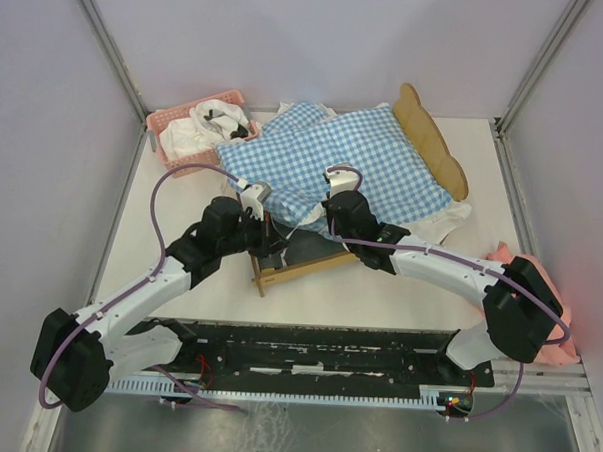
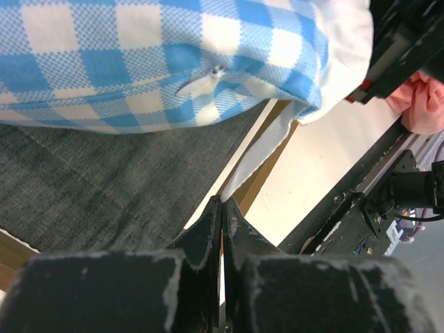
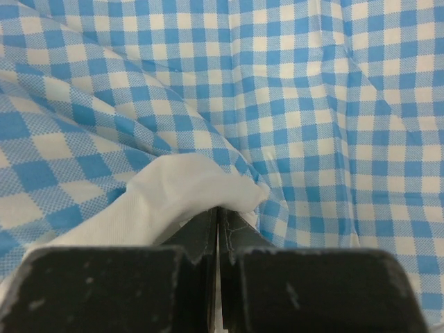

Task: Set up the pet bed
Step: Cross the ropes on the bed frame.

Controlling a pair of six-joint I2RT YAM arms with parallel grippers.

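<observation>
The pet bed (image 1: 302, 269) is a light-wood frame with a wavy headboard (image 1: 432, 142) and a dark grey base (image 2: 104, 187). Blue-white gingham bedding (image 1: 334, 162) lies over most of it, its near corner lifted off the base. At the bed's near-left corner my left gripper (image 1: 268, 235) (image 2: 223, 201) is shut, with the bedding's white ruffle (image 2: 267, 142) running into its tips. My right gripper (image 1: 320, 219) (image 3: 219, 210) is shut at the bedding's near edge, and a fold of white ruffle (image 3: 187, 184) is bunched at its tips.
A pink basket (image 1: 168, 130) holding white cloths stands at the back left. A pink cloth (image 1: 568, 323) lies by the right arm's base. The black base rail (image 1: 326, 352) runs along the near edge. Walls enclose the table on three sides.
</observation>
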